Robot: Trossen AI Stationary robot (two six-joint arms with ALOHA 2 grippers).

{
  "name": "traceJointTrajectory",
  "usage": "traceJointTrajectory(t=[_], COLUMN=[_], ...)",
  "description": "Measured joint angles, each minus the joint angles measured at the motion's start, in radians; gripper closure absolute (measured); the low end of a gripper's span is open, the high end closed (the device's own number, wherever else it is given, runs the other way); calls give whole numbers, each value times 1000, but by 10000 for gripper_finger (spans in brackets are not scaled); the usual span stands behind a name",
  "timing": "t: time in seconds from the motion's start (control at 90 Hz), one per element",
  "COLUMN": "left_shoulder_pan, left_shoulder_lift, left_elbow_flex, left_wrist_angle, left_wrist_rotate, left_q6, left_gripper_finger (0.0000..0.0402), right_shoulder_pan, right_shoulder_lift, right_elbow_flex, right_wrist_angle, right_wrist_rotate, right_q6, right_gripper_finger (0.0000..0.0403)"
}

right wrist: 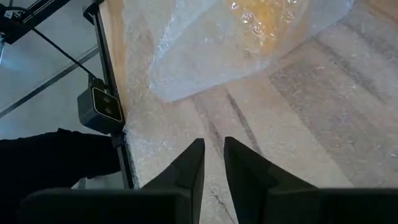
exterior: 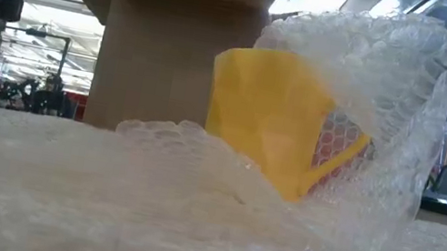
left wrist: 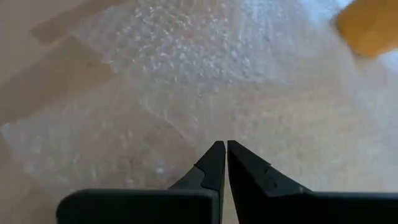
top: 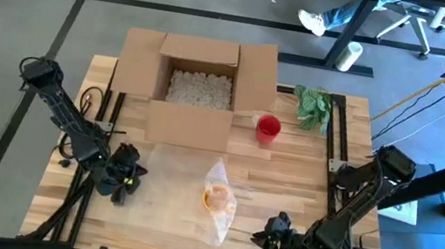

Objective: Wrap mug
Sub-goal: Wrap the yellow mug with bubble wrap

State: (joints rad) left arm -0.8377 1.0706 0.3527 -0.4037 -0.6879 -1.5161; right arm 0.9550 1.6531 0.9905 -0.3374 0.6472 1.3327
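A yellow mug [top: 217, 197] [exterior: 276, 116] sits tilted on a clear bubble-wrap sheet [top: 176, 166] spread over the table's middle. A flap of the sheet [exterior: 390, 72] is folded over the mug's right side and top. My left gripper [top: 122, 176] [left wrist: 222, 146] is shut at the sheet's left part, with the mug [left wrist: 370, 25] farther off. My right gripper [top: 276, 239] [right wrist: 213, 146] stands near the table's front edge, right of the wrapped mug [right wrist: 267, 18]. Its fingers are a narrow gap apart with nothing between them. My left gripper's shut fingertips [left wrist: 214, 155] stand over the bubble-wrap sheet's left part [left wrist: 186, 93], slanting down from the table's left. Whether they touch the sheet, I cannot tell.
An open cardboard box [top: 197, 85] filled with white packing peanuts stands at the table's far side. A red cup [top: 268, 129] and a green leafy thing [top: 313, 107] are to its right. A small black device [right wrist: 102, 106] sits on the table's front edge.
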Motion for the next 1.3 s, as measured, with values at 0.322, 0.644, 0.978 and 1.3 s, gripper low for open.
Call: traceJointTrajectory(t=[0.322, 0.644, 0.978, 1.3], left_shoulder_pan=[28, 74, 79, 94], left_shoulder_lift=[15, 17, 17, -22], left_elbow_flex=[0, 0, 0, 0], left_wrist_angle=[0, 5, 261, 187], left_wrist_rotate=[95, 93, 99, 118], left_q6=[-26, 14, 214, 186], left_gripper_finger=[340, 277, 297, 317], right_shoulder_pan=[0, 1, 1, 1], right_shoulder_lift=[0, 0, 0, 0], right_elbow_flex=[0, 0, 0, 0], right_wrist_angle=[1, 0, -1, 4], right_wrist_rotate=[15, 15, 15, 15], right_q6=[-6, -11, -24, -26], right_gripper_finger=[354, 354, 354, 354])
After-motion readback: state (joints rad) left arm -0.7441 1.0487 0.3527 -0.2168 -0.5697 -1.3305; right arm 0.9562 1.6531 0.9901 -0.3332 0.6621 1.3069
